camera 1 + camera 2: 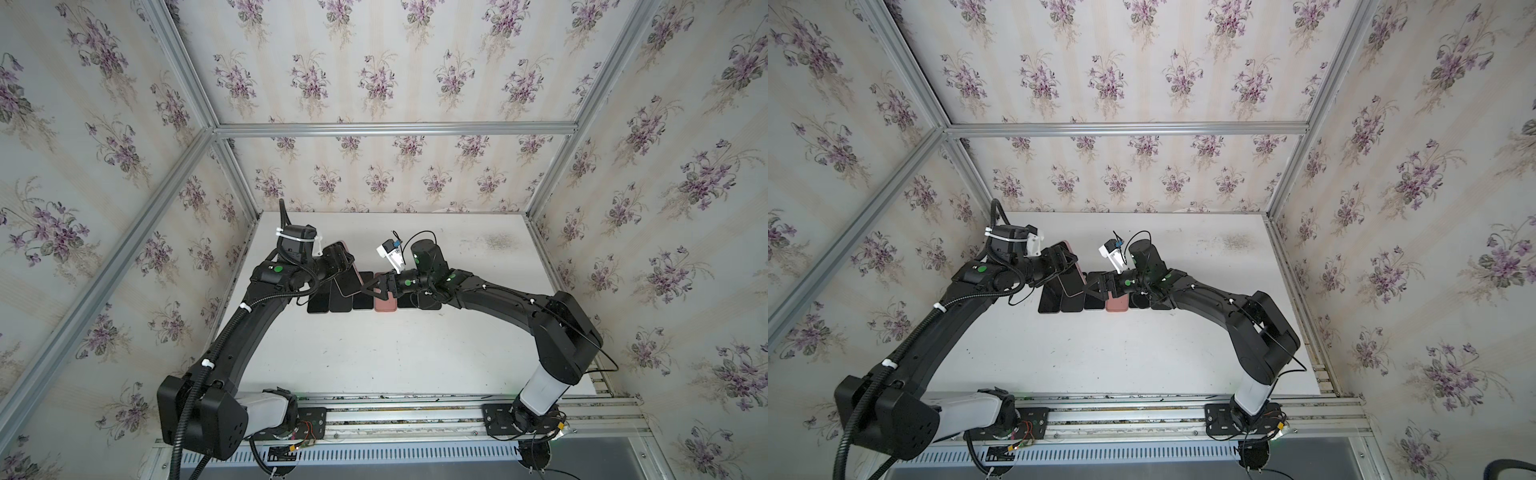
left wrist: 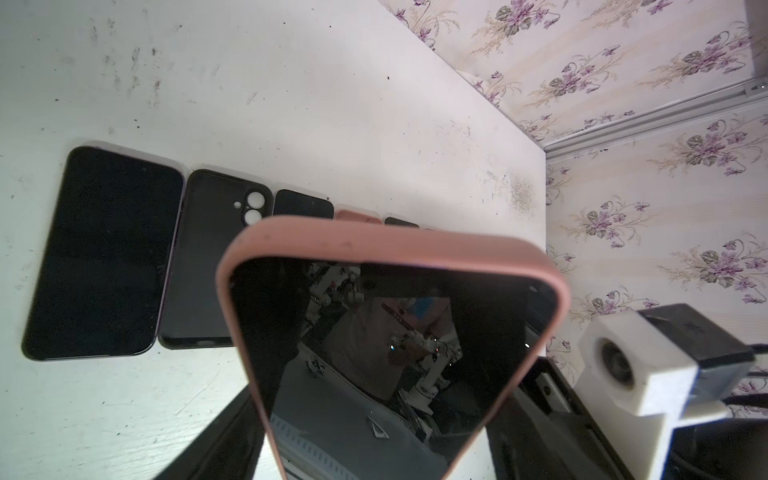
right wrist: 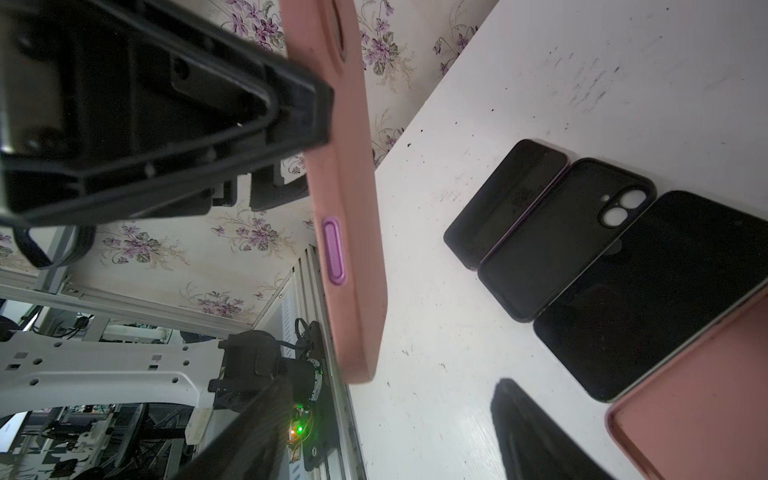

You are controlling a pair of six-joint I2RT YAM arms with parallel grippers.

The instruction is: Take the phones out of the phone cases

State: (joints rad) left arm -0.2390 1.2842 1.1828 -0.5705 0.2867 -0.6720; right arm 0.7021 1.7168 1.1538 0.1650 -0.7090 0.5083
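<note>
Pink rubbery phone case (image 2: 390,241) holding one black phone (image 2: 374,353), clamped by left gripper (image 1: 340,264), right gripper (image 1: 369,288) parted, two empty cases (image 2: 208,257) (image 3: 698,407), two bare phones (image 3: 505,203) (image 3: 648,291) alongside

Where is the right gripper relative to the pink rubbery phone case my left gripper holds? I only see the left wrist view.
Observer: The right wrist view shows the right gripper open, aimed at the free end of the pink rubbery phone case; neither finger visibly touches it.
Operator: Which edge of the case faces that camera?
Observer: The long edge carrying the purple oblong button.
</note>
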